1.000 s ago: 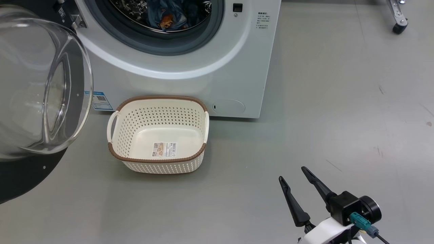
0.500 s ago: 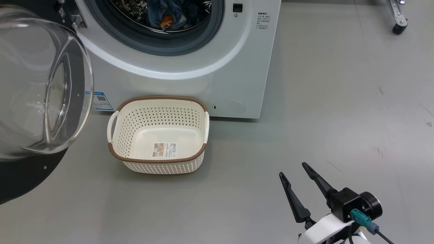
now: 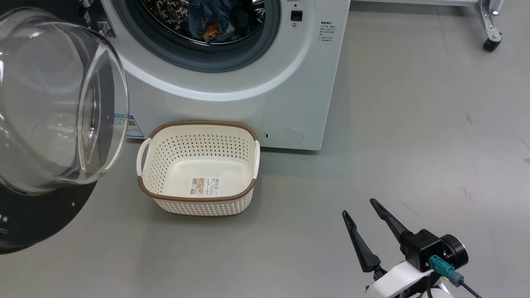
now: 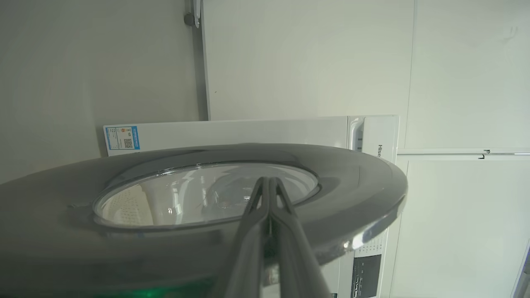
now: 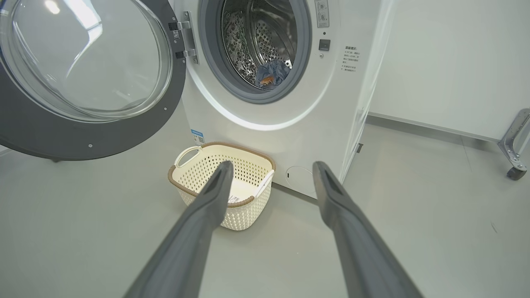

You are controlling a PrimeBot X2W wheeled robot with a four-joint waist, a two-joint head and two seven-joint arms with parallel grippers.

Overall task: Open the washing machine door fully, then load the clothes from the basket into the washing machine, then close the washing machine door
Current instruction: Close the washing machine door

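The grey floor [image 3: 414,124] carried the washing machine [image 3: 248,82], which stood at the top of the head view with its steel drum exposed. The washing machine door [image 3: 54,107] hung swung out wide on its hinge at the machine's left side, its clear bowl bulging toward the camera and its black ring below it. The basket [image 3: 198,198] sat on the floor just in front of the machine, below the drum opening and beside the open door, with nothing in it but a barcode sticker [image 3: 205,186] on its bottom. The clothes [image 3: 215,20] lay inside the drum, a blue bundle with an orange patch showing.

The right gripper [image 3: 358,207] hovered well above bare floor, well apart from the basket, and its jaws stood wide apart with nothing between them. In the left wrist view the left gripper [image 4: 269,182] pointed across the door's glossy outer face, its jaws pressed together, tips over the edge of the window; contact with the door could not be told. A blue label [image 3: 132,126] showed on the machine's front, partly behind the glass.
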